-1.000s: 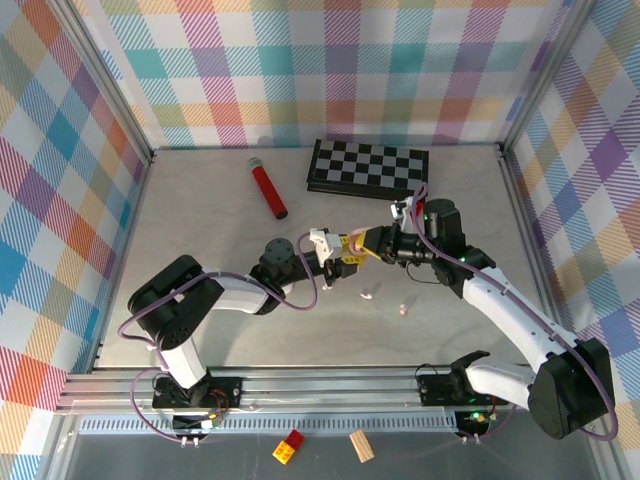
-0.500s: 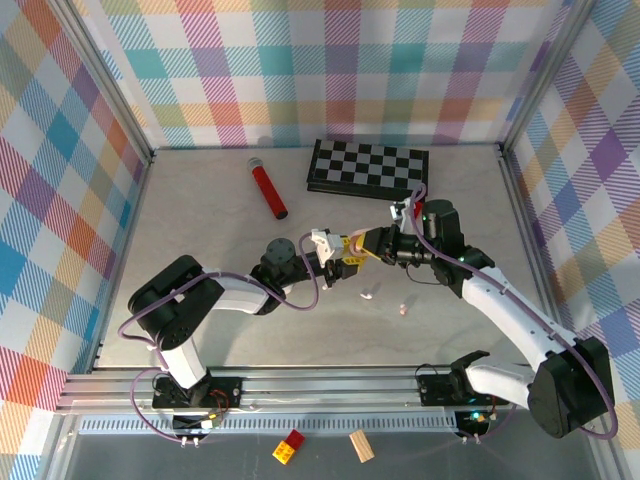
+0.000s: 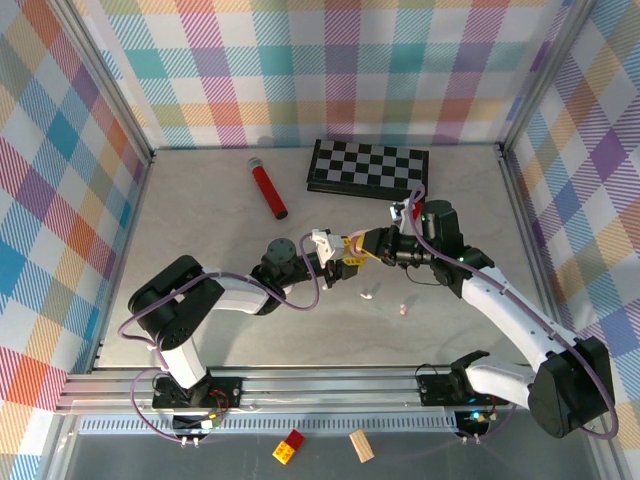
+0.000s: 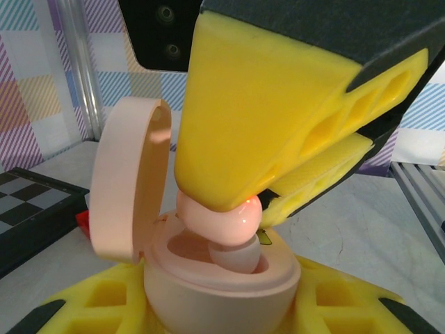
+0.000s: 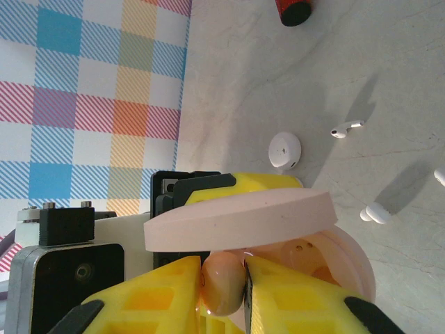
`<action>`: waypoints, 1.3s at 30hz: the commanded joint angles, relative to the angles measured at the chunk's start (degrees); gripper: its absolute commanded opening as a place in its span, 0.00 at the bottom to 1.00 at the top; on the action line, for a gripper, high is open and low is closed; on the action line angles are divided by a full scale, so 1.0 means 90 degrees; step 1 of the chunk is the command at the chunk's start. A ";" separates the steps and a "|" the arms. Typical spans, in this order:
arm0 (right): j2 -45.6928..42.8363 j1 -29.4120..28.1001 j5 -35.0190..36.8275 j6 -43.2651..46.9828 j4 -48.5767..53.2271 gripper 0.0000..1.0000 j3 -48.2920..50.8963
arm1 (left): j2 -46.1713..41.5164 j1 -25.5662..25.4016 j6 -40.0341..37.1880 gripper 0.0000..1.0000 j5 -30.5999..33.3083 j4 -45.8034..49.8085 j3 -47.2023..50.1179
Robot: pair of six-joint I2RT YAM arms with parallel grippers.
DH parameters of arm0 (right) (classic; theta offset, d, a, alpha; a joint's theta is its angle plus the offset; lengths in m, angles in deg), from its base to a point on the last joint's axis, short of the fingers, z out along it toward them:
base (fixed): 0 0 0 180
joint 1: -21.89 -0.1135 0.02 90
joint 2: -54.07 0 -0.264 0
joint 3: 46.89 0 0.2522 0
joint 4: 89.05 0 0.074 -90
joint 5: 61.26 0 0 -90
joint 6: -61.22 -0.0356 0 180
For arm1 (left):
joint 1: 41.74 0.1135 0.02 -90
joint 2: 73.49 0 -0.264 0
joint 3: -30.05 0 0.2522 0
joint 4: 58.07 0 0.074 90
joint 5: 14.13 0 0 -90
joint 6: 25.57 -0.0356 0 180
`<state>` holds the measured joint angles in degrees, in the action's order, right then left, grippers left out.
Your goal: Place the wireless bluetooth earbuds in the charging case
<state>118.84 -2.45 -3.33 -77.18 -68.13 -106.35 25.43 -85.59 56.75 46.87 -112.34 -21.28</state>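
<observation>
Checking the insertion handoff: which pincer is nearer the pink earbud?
Right. The right pincer grips the pink earbud; the left pincer holds the charging case beneath it.

The left arm [image 3: 235,290] and right arm [image 3: 510,305] are showing white shells between rounded black joints, with purple cables [image 3: 133,322] trailing loosely along them. The left tool [image 3: 345,258] and right tool [image 3: 368,242] are wearing chunky yellow fingers [image 4: 278,104] with hollow cells, on black mounts carrying small dark screws [image 4: 165,12].
</observation>
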 commanded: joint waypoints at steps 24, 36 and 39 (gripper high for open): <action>-0.0627 -0.0003 0.0086 0.0612 0.0781 0.47 -0.0237 | -0.0042 -0.0022 0.0102 0.34 0.0116 -0.0849 -0.0097; -0.2418 0.0009 0.1784 0.1434 0.2335 0.60 0.0427 | -0.0223 0.0462 0.0276 0.34 0.0087 -0.0935 0.0351; -0.2319 0.0009 0.2607 0.1472 0.3046 0.60 0.0606 | -0.0341 0.0553 0.0305 0.34 0.0068 -0.0931 0.0461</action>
<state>97.01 -2.49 11.31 -66.21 -50.38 -102.96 25.12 -81.35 58.85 48.01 -117.80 -18.28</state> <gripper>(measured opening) 0.598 0.345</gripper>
